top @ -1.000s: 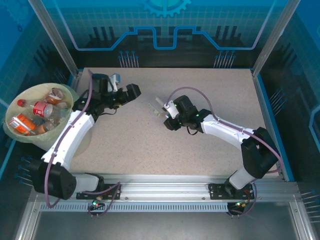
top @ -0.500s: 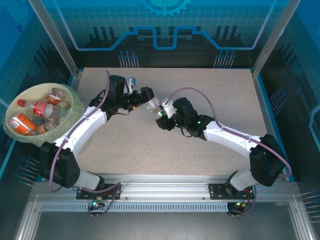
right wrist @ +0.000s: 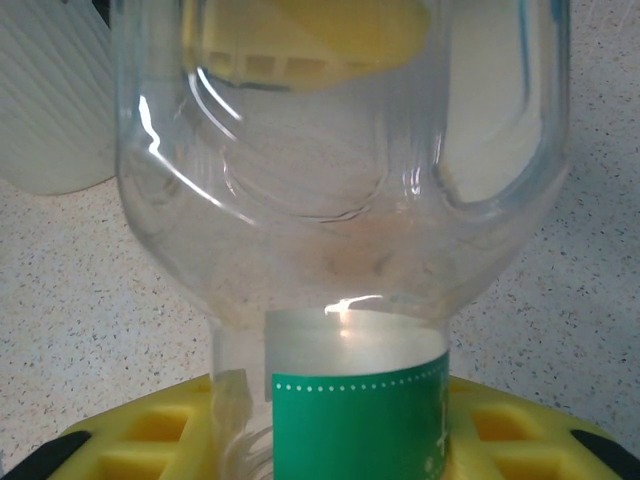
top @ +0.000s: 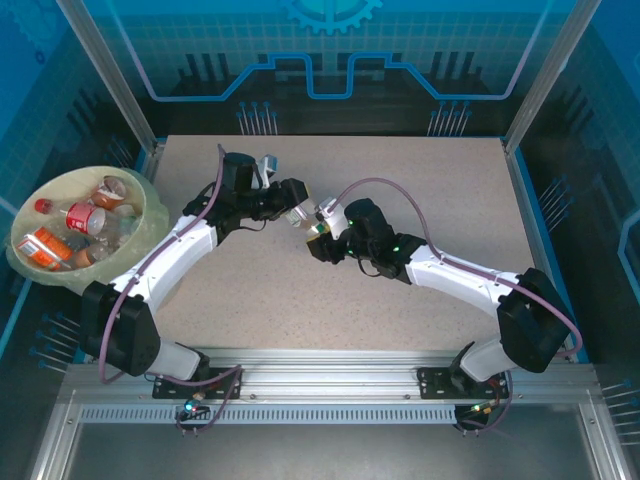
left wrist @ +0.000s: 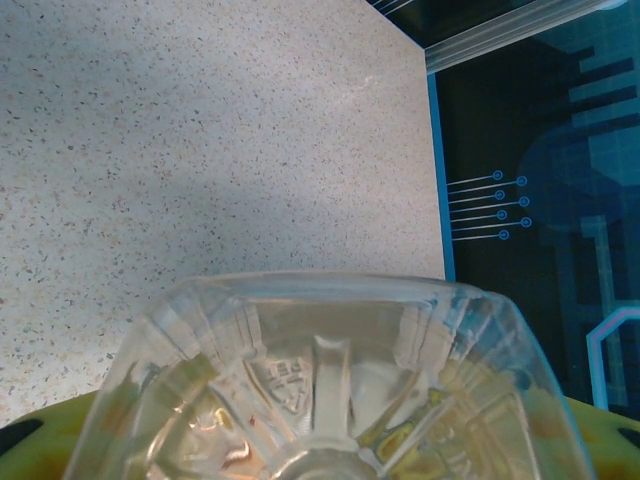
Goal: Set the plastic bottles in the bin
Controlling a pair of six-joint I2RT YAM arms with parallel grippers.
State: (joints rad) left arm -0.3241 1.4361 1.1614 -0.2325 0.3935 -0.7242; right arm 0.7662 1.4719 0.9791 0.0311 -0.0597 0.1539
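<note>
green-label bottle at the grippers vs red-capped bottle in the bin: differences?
The green-label bottle is held above the table by the right gripper; the red-capped bottle lies on its side in the bin. The green-label bottle's label is green, the red-capped bottle's red. Both are clear plastic.

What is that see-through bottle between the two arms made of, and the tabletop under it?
The bottle looks like thin clear plastic, glossy: you see straight through it, and light glints on its moulded ridges. Its green label seems printed film or paper. The tabletop looks like matte laminate or stone-look composite, beige with fine dark flecks; the look leaves open which.
</note>
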